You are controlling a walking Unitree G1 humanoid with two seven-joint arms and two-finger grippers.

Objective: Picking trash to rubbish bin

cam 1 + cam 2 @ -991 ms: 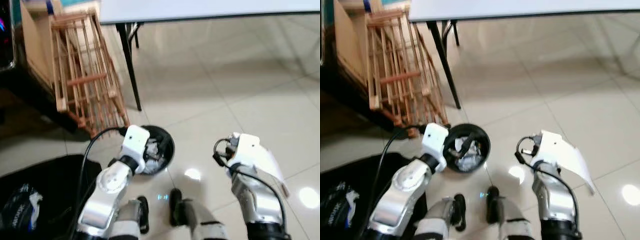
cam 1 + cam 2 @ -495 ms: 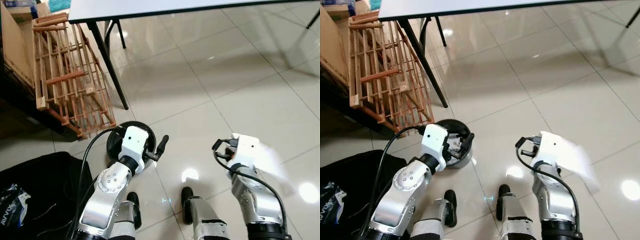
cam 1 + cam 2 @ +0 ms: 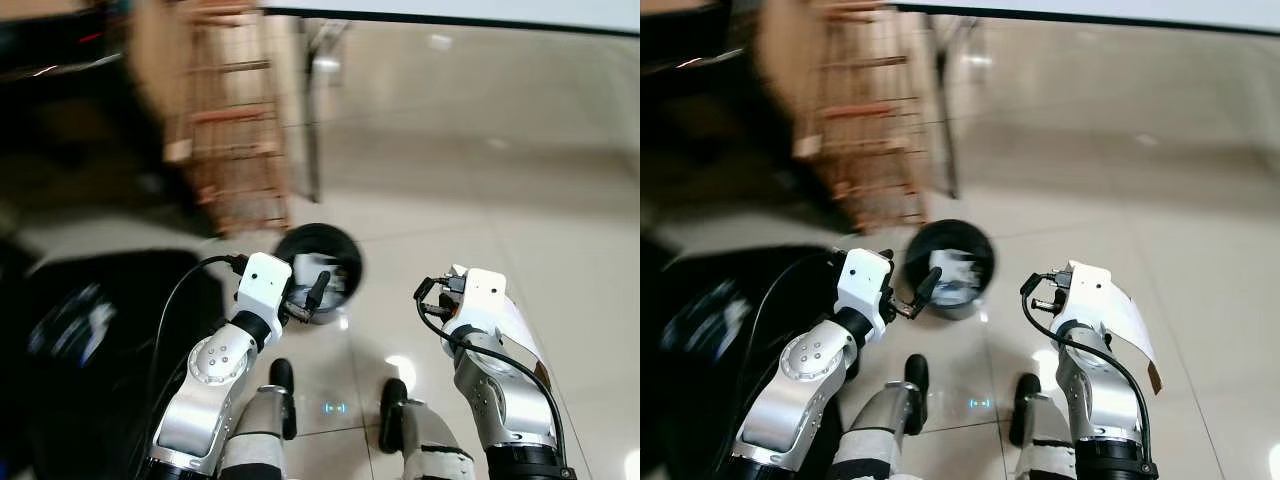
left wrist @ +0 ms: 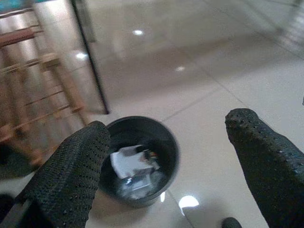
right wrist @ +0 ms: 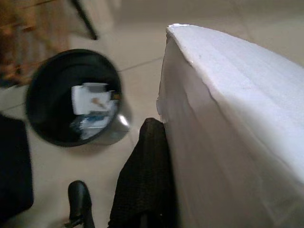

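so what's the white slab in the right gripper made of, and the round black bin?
White slab: likely cardboard, with a matte, faintly grainy face and a chipped edge. Round black bin: looks like smooth plastic with a slight sheen, though blur leaves it open.

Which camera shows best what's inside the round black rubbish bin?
The left wrist view: the round black rubbish bin sits sharp between the open left gripper, crumpled white trash visible inside. The right wrist view shows it blurred beside the held white cardboard slab; the eye views show it smaller.
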